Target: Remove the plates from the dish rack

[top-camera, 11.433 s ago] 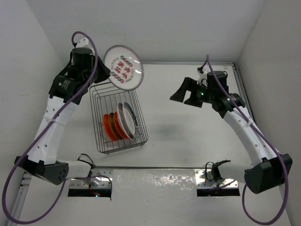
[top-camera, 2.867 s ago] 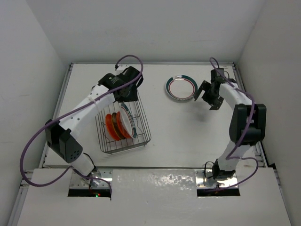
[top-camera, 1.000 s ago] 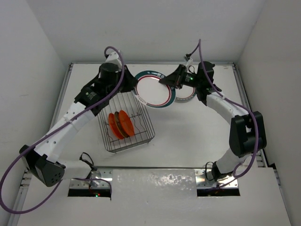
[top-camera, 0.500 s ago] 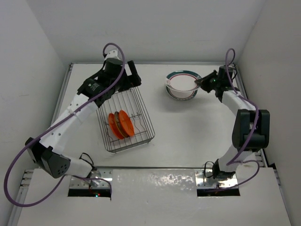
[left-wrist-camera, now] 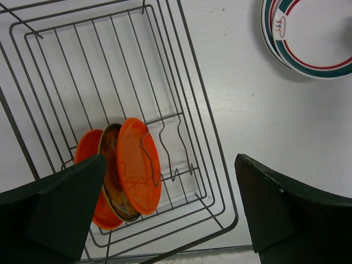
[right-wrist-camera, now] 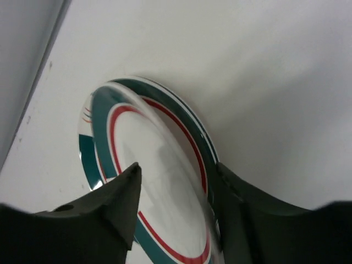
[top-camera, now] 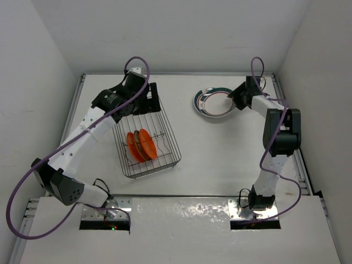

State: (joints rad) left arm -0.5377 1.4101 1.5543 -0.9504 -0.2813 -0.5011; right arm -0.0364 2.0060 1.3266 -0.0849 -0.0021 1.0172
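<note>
The grey wire dish rack (top-camera: 160,124) (left-wrist-camera: 193,102) stands left of centre. Two orange plates (top-camera: 141,144) (left-wrist-camera: 135,168) and a brown one between them stand on edge near its front end. My left gripper (top-camera: 147,101) (left-wrist-camera: 170,212) hovers open above the rack's far end, holding nothing. White plates with green and red rim bands (top-camera: 212,103) (left-wrist-camera: 311,33) lie stacked on the table at the back right. My right gripper (top-camera: 236,98) (right-wrist-camera: 177,168) sits low at the stack's right rim. Its jaws are apart, either side of the top plate (right-wrist-camera: 151,162), whose edge looks blurred.
The table's back wall runs just behind the plate stack, and the right wall is close to my right arm. The rack's far slots hold nothing. Both arm bases sit at the near edge.
My right gripper has lowered the banded plate onto the stack and opened its jaws. My left gripper has opened and shifted slightly over the rack's far end.
</note>
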